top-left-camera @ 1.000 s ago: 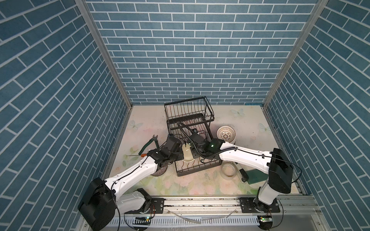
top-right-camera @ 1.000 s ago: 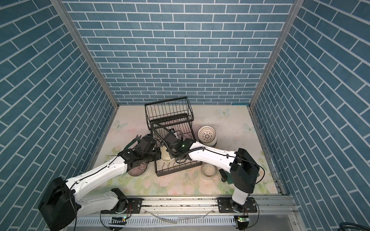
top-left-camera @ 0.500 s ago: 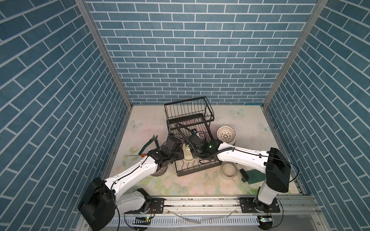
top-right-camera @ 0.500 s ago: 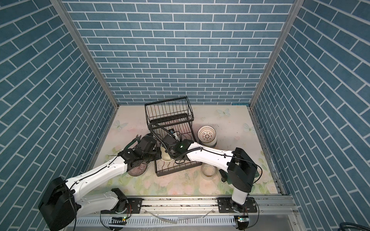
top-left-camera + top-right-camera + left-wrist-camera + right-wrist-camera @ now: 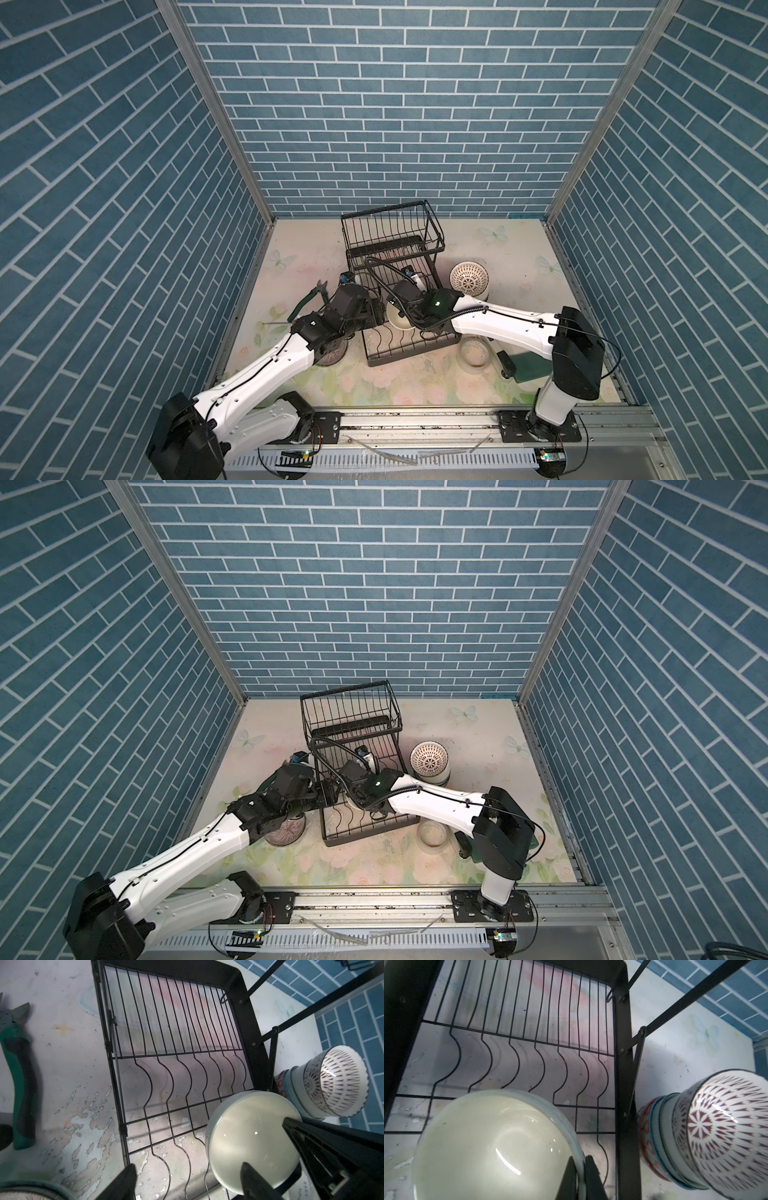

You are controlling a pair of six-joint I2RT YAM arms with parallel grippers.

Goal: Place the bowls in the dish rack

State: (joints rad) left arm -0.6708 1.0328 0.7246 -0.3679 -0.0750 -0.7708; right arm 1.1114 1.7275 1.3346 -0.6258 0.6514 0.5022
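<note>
**Near to far.** Nearest the arm bases lies the floral-printed table. On it, partly under the left arm, sits a round brown-lined bowl, upright. To the right, just off the rack's near corner, a translucent whitish tape ring lies flat. Between them begins the black wire two-tier dish rack, its long lower tray running away from the arm bases.

The two grippers meet at the near left part of that tray. The right gripper reaches across the rack and pinches the rim of a plain glossy cream bowl. One finger is inside and one outside, with the jaws narrowed to the thickness of the wall. The cream bowl is tipped up on edge above the tray's curved wire dividers, and in both top views it lies within the tray's outline. Whether it rests on the wires cannot be told. The left gripper stands at the tray's left edge with its jaws spread wide, gripping nothing. One of its fingers crosses in front of the bowl; contact cannot be told.

Farther left on the table lie green-handled pliers. Just beside the rack's right frame stands a stack of bowls, blue-and-orange patterned below and topped by a white lattice-lined bowl. Farthest back, the rack's raised upper basket stands before the blue brick-patterned wall.
</note>
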